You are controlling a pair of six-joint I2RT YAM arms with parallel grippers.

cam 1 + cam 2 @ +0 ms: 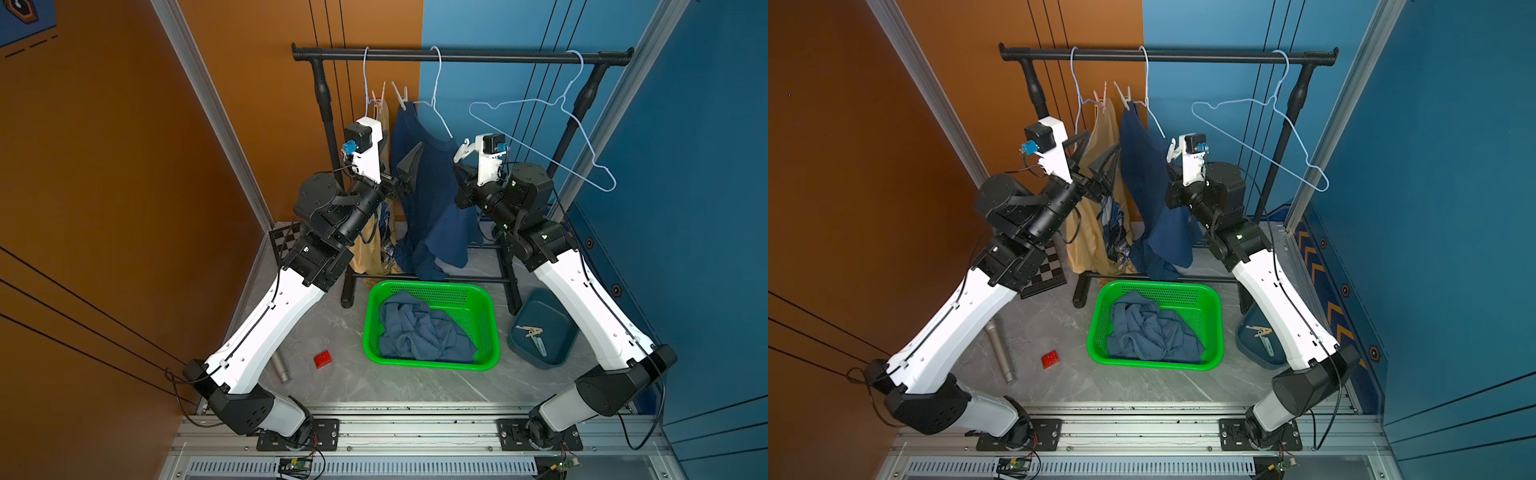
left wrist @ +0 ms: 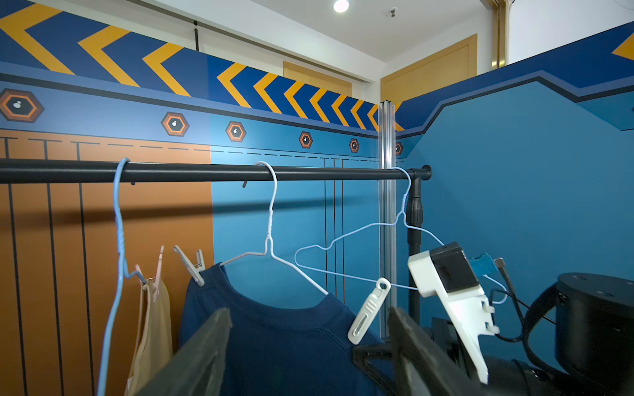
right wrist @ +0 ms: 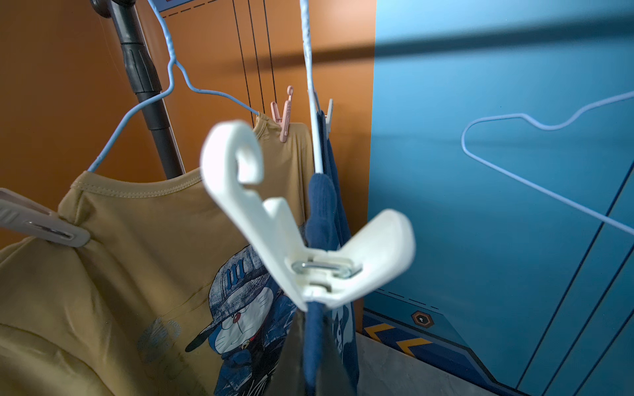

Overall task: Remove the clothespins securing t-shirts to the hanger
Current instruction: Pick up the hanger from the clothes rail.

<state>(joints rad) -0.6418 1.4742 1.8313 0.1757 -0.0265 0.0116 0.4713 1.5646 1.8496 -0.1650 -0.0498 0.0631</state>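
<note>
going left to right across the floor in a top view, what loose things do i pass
grey metal tube → red block → green basket → dark blue bin

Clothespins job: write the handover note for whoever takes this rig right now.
Left gripper: open, empty, facing the navy shirt.
Right gripper: shut at the white clothespin on that shirt's shoulder; grip unclear.
Done: two clothespins in the blue bin, slate shirt in the green basket, one hanger bare.
Remaining: that pin, the navy shirt's grey pin, the pink pin and pale pin on the yellow shirt.
</note>
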